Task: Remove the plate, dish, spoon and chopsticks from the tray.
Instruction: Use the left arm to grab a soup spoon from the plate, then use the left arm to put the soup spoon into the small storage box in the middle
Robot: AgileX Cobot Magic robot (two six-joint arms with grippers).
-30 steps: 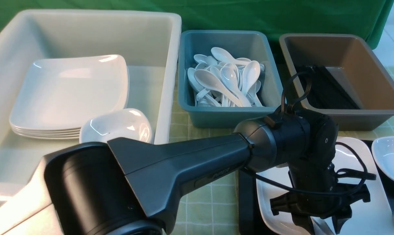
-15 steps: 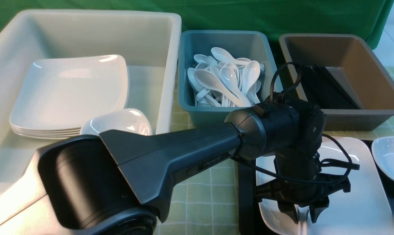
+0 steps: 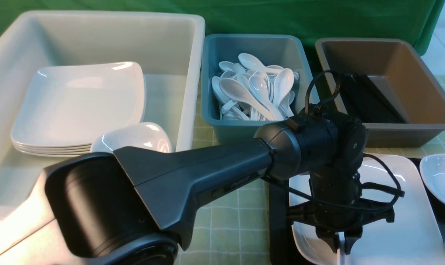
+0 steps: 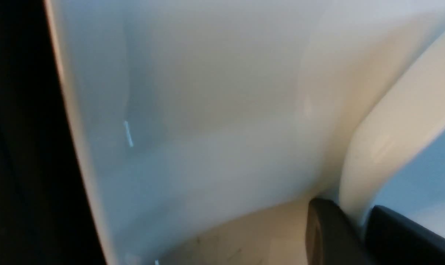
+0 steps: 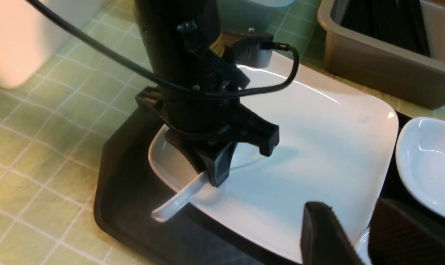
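The spoon (image 5: pixel 176 204) is found on the near left part of the plate (image 5: pixel 318 154), where its handle is pinched between the two fingers of the left gripper (image 5: pixel 213 165), which points straight down and is drawn in narrow around it. In the left wrist view the white handle is seen pressed between the two dark pads. The free end of the handle is seen reaching past the plate's rim and over the tray (image 5: pixel 126 191); whether the spoon is lifted clear of the plate cannot be told. The plate is set on the left part of the tray, and a small white dish (image 5: pixel 425 158) is placed just beside it to the right, also on the tray. The right gripper (image 5: pixel 355 221) is held over the near right edge of the plate, its fingers parted with nothing between them. The tray is laid on a green checked cloth (image 3: pixel 230 221) at the near right of the scene. Farther off, a teal tub (image 3: pixel 222 129) filled with white spoons is seen in the middle, a brown tub (image 3: pixel 392 136) holding black sticks (image 3: pixel 370 99) to its right, and a large white bin (image 3: pixel 189 73) to its left, in which a stack of plates (image 3: pixel 79 103) is kept.
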